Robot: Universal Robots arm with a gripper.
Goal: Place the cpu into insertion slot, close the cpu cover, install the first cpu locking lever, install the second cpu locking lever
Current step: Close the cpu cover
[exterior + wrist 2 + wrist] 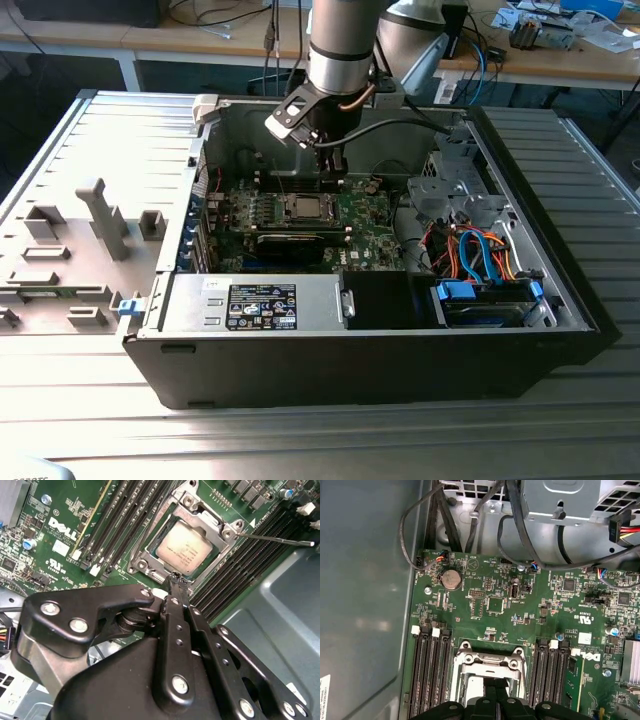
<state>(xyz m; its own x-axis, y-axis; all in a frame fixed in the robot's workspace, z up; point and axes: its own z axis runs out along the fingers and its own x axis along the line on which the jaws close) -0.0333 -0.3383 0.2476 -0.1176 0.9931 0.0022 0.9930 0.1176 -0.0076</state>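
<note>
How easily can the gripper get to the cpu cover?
Probably easily. The gripper hangs above the cover, with nothing between them, and the case is open above.

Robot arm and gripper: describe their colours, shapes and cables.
The arm is a silver-grey cylinder with a dark band. The gripper is black: flat linked plates joined by silver screws, tapering to narrow fingers. A black cable loops out from the wrist.
</note>
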